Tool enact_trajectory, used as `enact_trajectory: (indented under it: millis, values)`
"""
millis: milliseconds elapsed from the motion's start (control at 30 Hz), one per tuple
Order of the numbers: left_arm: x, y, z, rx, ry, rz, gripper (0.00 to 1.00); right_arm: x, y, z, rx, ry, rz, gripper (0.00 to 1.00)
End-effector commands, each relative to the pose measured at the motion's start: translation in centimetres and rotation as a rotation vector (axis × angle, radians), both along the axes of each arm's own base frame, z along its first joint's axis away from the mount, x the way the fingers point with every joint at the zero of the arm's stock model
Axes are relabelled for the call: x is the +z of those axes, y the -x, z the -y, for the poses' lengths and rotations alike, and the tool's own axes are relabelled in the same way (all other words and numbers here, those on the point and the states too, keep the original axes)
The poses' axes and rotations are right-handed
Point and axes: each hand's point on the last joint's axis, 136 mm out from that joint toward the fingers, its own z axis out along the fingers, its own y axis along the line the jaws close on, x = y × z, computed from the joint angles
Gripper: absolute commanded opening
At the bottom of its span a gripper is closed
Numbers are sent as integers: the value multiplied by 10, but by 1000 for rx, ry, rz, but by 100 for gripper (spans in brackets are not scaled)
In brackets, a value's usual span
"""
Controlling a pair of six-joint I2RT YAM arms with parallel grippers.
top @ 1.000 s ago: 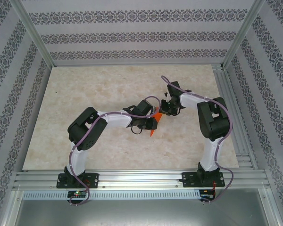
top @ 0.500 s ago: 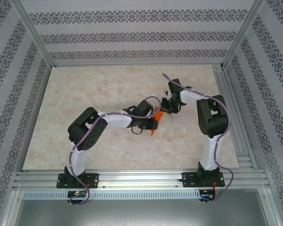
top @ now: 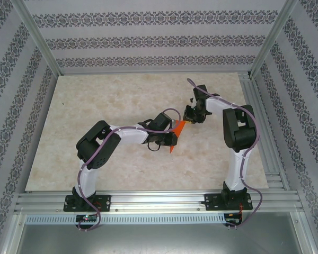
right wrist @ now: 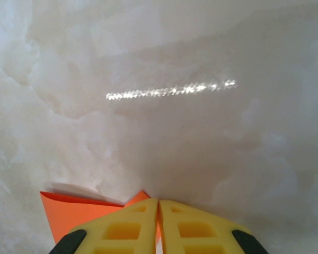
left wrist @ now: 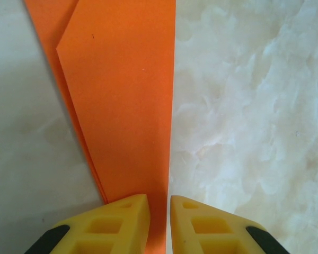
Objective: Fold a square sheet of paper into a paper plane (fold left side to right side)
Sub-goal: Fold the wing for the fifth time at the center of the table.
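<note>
Top camera high, looking down; wrist cameras close above table (top: 95, 95), sharing paper (left wrist: 127, 106).

The orange paper (top: 178, 127) is folded into a narrow, layered shape with one long straight edge and a slanted flap. It sits mid-table, slightly right of centre, running near to far.

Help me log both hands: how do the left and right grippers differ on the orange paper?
The left gripper has a slim gap between its fingers, with the orange paper running under it; the right gripper has its fingers meeting at the tips. A long folded strip stretches ahead of the left gripper; a small corner pokes out beside the right gripper. Neither grips the paper: the left holds it down partway along, the right slides at its far end.
</note>
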Motion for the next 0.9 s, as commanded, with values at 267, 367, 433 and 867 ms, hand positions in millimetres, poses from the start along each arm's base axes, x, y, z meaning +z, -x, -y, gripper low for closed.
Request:
enact_trajectory:
  millis: [267,367,433,867]
  values:
    - [-76,64,-50,-29,-247,-234,23,45,-31,29,-22,78,150,12]
    - [-74,63,-49,-26,-241,-229,23,59,-14,10,-7,-5,167,12]
    - [-73,63,-48,-24,-236,-227,23,63,0,-7,14,-71,167,12]
    - [-57,56,-37,-34,-189,-202,23,-4,23,-42,28,-117,21,12]
